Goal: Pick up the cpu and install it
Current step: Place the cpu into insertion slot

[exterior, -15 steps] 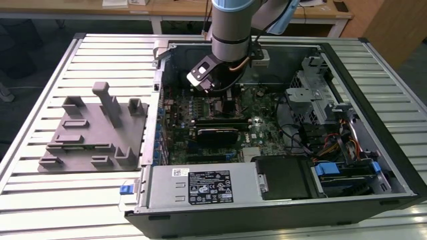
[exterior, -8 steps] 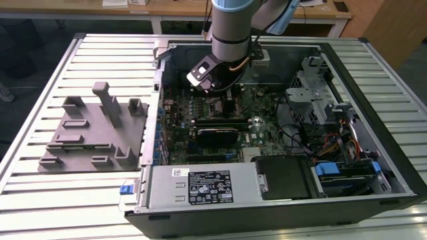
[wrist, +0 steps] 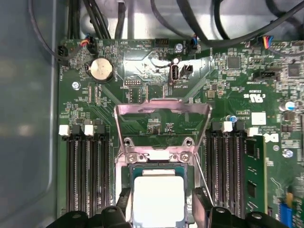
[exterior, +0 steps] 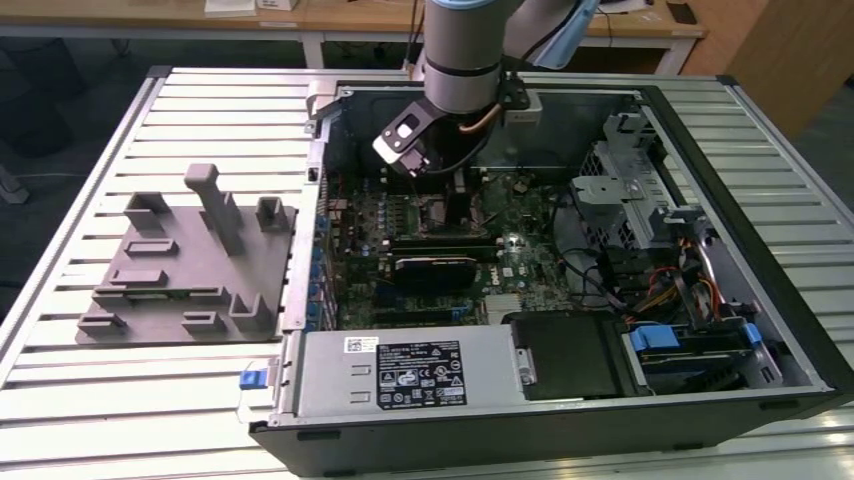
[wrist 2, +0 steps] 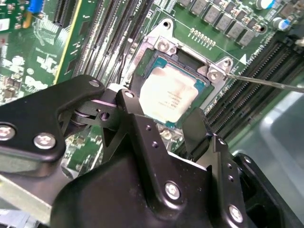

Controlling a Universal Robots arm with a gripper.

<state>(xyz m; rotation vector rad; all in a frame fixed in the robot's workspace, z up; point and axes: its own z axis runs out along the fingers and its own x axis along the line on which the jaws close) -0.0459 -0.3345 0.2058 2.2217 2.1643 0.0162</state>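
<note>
The cpu point(wrist 2: 173, 95), a flat square chip with a silvery top and a thin green rim, lies level in the opening of the black socket point(wrist 2: 190, 59) on the green motherboard point(wrist: 237, 95); in the first wrist view the cpu point(wrist: 158, 199) sits just below the raised metal load plate point(wrist: 164, 114). My gripper point(wrist 2: 161, 110) is low over the socket, with its black fingers point(wrist 2: 127, 102) part open on two opposite sides of the chip, not touching it. In the exterior view the arm reaches down into the open computer case point(exterior: 334, 100), and the gripper point(exterior: 430, 168) hides the socket.
A thin socket lever point(wrist 2: 266, 81) sticks out beside the socket. Memory slots point(wrist: 85, 175) flank it on both sides. At the exterior view's left a grey tray with upright posts point(exterior: 187, 260) lies on the slatted table point(exterior: 80, 400). A power supply point(exterior: 400, 375), drive cage point(exterior: 641, 205) and cables crowd the case.
</note>
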